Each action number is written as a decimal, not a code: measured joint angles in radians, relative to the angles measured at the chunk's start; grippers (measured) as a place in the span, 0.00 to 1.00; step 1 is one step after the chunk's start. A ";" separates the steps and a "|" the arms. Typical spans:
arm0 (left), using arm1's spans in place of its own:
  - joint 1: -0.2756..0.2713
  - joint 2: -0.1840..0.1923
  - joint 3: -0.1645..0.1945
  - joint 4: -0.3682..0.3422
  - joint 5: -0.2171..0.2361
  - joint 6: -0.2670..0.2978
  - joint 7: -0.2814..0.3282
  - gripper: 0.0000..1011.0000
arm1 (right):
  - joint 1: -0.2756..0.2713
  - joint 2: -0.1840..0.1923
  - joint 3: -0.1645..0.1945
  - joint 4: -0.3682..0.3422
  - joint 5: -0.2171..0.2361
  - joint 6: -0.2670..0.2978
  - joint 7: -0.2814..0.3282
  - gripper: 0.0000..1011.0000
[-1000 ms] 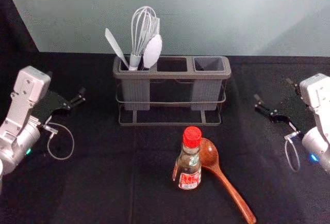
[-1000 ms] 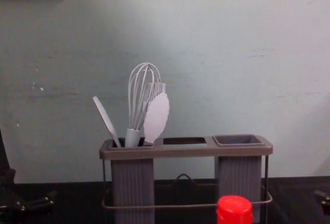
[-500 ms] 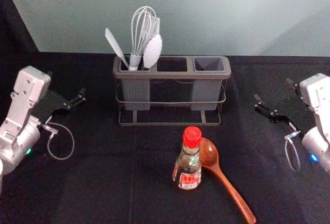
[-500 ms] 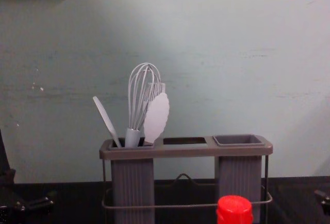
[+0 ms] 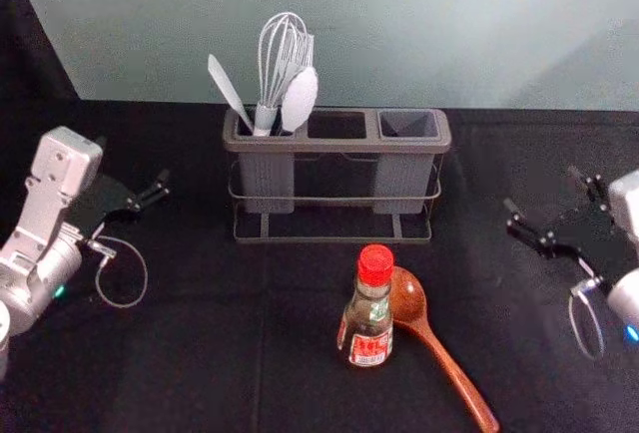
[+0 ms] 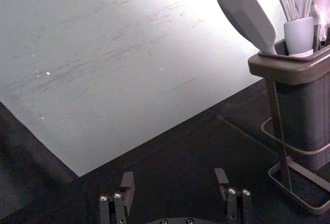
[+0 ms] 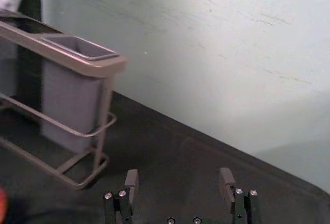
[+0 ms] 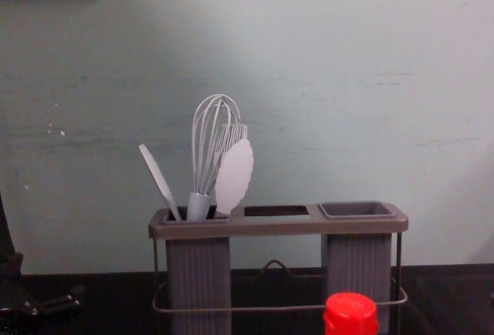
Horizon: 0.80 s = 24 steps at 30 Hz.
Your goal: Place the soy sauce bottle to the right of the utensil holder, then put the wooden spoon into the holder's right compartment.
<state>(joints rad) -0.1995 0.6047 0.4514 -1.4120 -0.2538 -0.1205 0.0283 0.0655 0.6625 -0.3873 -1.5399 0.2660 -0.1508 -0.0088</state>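
The soy sauce bottle (image 5: 367, 315), red-capped, stands upright in front of the utensil holder (image 5: 336, 200); its cap (image 8: 351, 314) shows in the chest view. Just right of the bottle lies the wooden spoon (image 5: 446, 362), bowl toward the holder, handle toward the front right. The holder's right compartment (image 5: 408, 124) has nothing in it. My left gripper (image 5: 132, 159) is parked left of the holder, open in the left wrist view (image 6: 174, 181). My right gripper (image 5: 541, 190) is to the holder's right, also open and holding nothing in the right wrist view (image 7: 178, 181).
A whisk (image 5: 268, 64), a spatula (image 5: 228, 90) and other pale utensils stand in the holder's left compartment. Behind the holder rises a pale wall (image 8: 324, 57). Black cloth (image 5: 200, 353) covers the table.
My right arm has shifted outward to the right and slightly toward the front, leaving the chest view's right edge. Everything in the head view sits slightly farther right. The bottle and spoon keep their places.
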 joint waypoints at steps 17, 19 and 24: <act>0.000 0.000 0.000 0.000 0.000 0.000 0.000 1.00 | -0.238 0.074 0.069 -0.201 0.089 -0.101 0.116 0.99; 0.000 0.000 0.000 0.000 0.000 0.000 0.000 1.00 | -0.256 0.079 0.073 -0.218 0.098 -0.108 0.128 0.99; 0.000 0.000 0.000 0.000 0.000 0.000 0.000 1.00 | -0.308 0.091 0.085 -0.275 0.123 -0.122 0.164 0.99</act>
<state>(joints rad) -0.1995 0.6047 0.4514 -1.4120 -0.2539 -0.1205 0.0283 -0.2428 0.7534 -0.3026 -1.8148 0.3886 -0.2730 0.1554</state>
